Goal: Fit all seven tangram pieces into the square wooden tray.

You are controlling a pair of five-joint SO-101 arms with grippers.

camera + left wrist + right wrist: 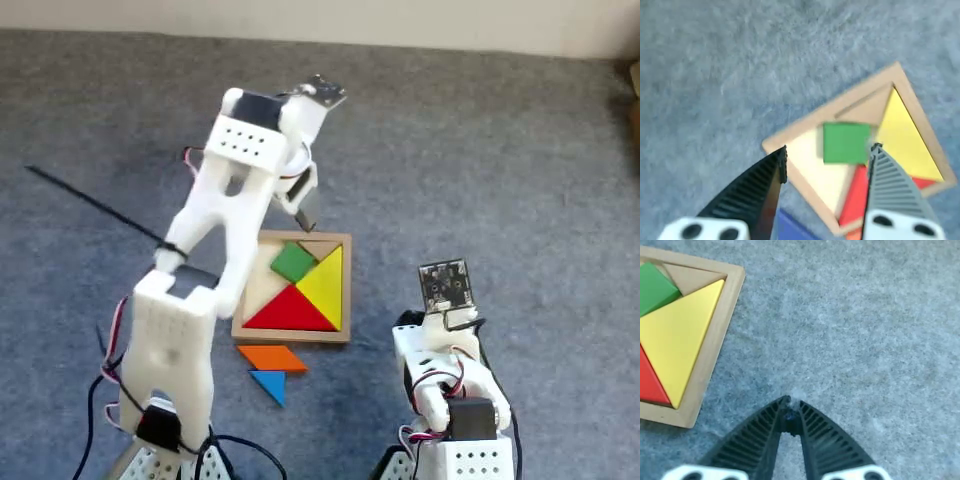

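Observation:
The square wooden tray (343,290) lies between the two arms. It holds a green square (293,261), a yellow triangle (326,285), a red triangle (290,312) and a small wood-coloured triangle (260,287). An orange parallelogram (272,357) and a blue triangle (269,384) lie on the carpet just in front of the tray. My left gripper (827,157) hangs open above the green square (845,142) at the tray's far edge (840,102), holding nothing. My right gripper (790,407) is shut and empty, low over bare carpet to the right of the tray (715,355).
Grey carpet (480,150) surrounds the tray on all sides. A small wood-coloured triangle lies at the tray's far edge. A thin black cable (90,205) runs across the carpet at the left. A pale wall edge runs along the back.

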